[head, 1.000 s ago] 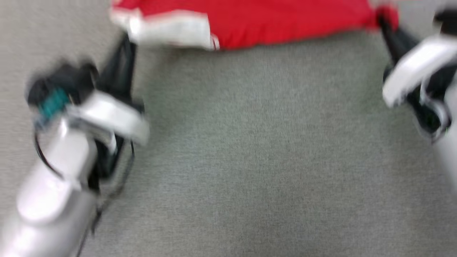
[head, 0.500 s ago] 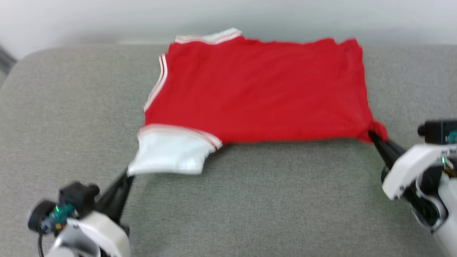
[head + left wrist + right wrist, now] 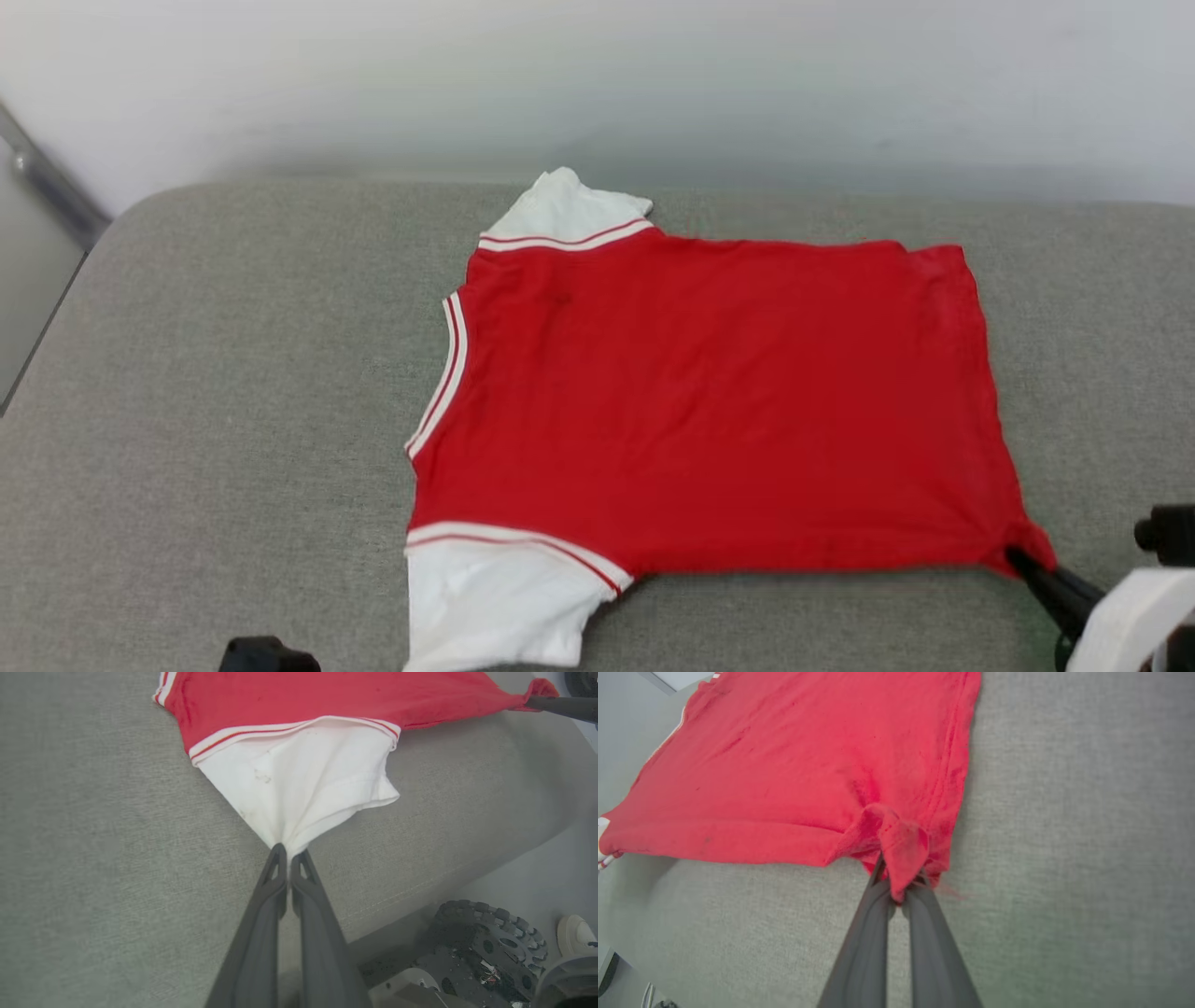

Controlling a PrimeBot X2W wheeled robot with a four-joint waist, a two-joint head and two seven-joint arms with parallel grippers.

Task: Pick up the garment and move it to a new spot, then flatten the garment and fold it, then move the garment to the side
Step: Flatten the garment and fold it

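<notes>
The garment (image 3: 709, 401) was soft, matt red knit cloth, faintly smudged with dark marks. Its sleeve (image 3: 303, 774), at 12 o'clock in the left wrist view, was matt white cloth, lightly soiled, with striped trim. The desk (image 3: 233, 373) was covered in coarse grey woven fabric, matt and slightly fuzzy, with a stitched seam near its edge. The left pincer (image 3: 289, 851) and right pincer (image 3: 896, 882) had dark, smooth, matt plastic-looking fingers. At 5 o'clock in the head view, a white arm shell (image 3: 1130, 616) looked like smooth plastic. The wall (image 3: 597, 75) was pale and smooth.
</notes>
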